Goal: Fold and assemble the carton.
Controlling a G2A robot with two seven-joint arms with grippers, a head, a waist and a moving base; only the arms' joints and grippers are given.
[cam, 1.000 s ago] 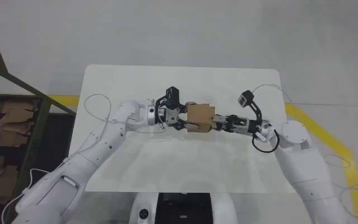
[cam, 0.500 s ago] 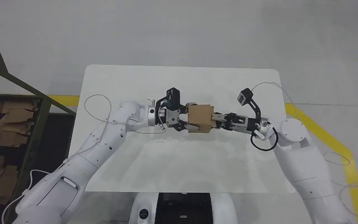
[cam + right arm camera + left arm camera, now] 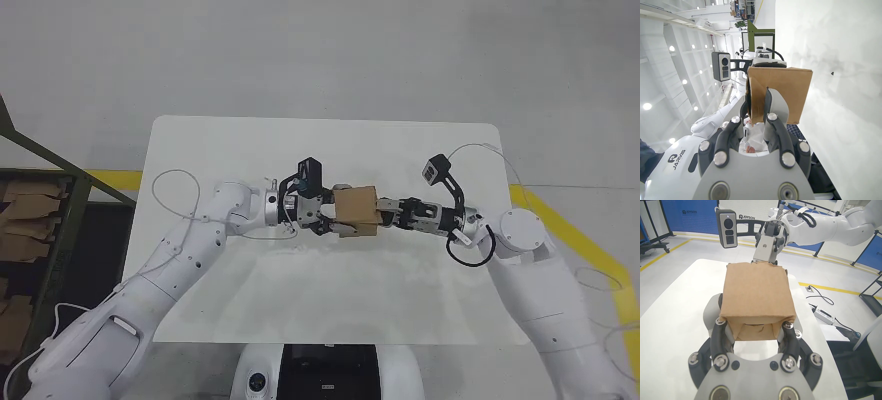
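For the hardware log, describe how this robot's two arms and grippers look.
Both the left arm and right arm have smooth, rounded white shells, a thin white cable looping alongside, and a black camera box on a black bracket at the wrist. The left gripper and right gripper share a grey metal base plate with silver bolts, black linkages and white-backed fingers.

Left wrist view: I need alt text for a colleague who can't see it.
A brown cardboard carton is held over a white table, its open near end gripped between the fingers of the left gripper. At the carton's far edge, the right gripper has its fingers parted around the cardboard from the opposite side.
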